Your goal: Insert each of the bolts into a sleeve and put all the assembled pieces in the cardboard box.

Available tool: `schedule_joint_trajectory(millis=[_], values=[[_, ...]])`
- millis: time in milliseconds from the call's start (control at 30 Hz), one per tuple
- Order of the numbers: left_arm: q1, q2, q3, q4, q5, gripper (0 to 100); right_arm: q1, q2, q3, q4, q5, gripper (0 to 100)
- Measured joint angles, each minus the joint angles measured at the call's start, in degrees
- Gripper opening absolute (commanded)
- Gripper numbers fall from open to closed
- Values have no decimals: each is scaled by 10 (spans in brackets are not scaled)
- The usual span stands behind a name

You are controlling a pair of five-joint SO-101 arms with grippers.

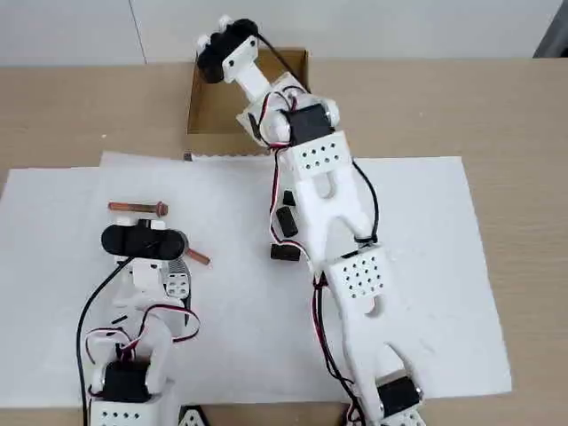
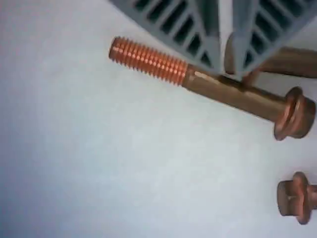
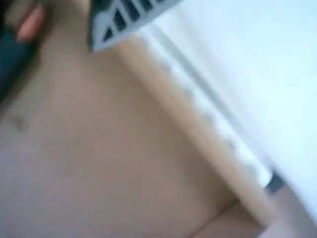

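Looking like pickup step: left tool [image 2: 227,73] sitting on bolt [image 2: 233,91], well away from cardboard box [image 1: 209,111]; can't tell if it's clamping. Meanwhile right tool [image 1: 224,51] hovering over box, grip unclear too. Next move's needing firm hold, then lining up with probable sleeve [image 2: 290,62].

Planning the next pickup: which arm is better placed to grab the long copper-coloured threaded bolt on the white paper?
Left, I'd say. The left gripper hangs right at the long copper-coloured threaded bolt on the white paper sheet, while the right arm stretches away to the brown cardboard box.
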Motion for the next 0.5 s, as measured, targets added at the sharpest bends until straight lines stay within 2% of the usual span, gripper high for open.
schedule_joint_trajectory(millis=[267, 500], values=[[0, 0, 0, 0, 0, 6, 0, -91, -1, 113, 0, 133], [0, 0, 0, 0, 0, 6, 0, -150, -1, 138, -23, 132]])
